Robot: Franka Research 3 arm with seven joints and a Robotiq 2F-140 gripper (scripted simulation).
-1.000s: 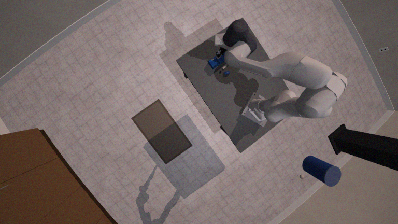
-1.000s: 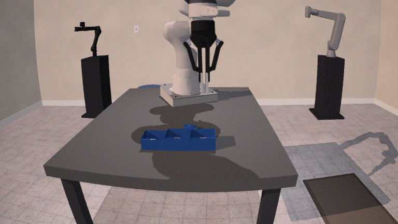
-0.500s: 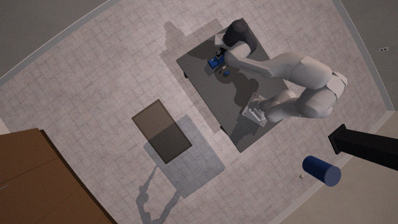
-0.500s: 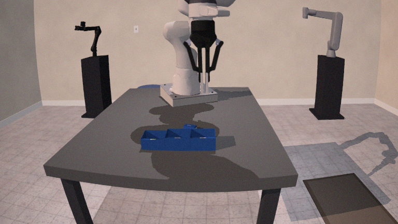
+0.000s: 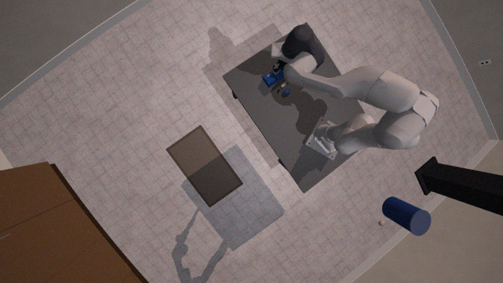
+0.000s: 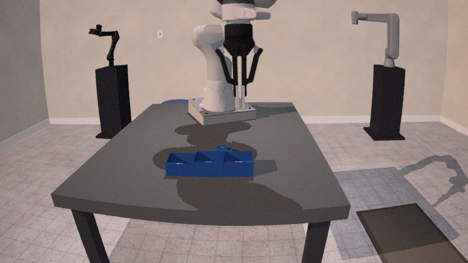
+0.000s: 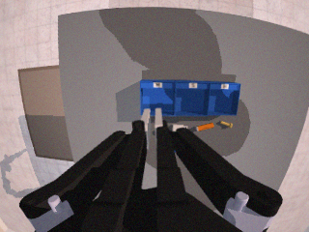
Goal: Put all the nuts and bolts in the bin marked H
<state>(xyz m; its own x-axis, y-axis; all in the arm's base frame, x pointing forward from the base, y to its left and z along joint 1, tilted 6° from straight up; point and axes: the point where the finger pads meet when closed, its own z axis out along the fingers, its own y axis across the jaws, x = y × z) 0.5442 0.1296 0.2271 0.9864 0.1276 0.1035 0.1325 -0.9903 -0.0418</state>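
Note:
A blue bin [image 6: 209, 171] [image 7: 207, 85] [image 5: 268, 79] with three compartments stands near the middle of the grey table [image 6: 113, 177] [image 7: 91, 58] [image 5: 259, 120]. I cannot read its marks. In the wrist view a small orange thing [image 7: 205, 128], a small yellowish thing [image 7: 226, 124] and a small pale thing [image 7: 176, 127] lie on the table just beside the bin. A small blue thing [image 6: 223, 148] [image 5: 285, 93] lies behind the bin. My gripper [image 6: 240, 103] [image 7: 153, 117] [image 5: 278, 67] hangs high above the bin's one end. Its fingers are shut, and I see nothing between them.
The arm's base plate [image 6: 220, 115] is bolted at the table's far end. Two black pedestals [image 6: 112, 101] [image 6: 386, 101] with other arms stand by the wall. A brown floor mat [image 6: 403, 232] [image 5: 204, 165] lies beside the table. A blue cylinder [image 5: 406, 215] stands on the floor.

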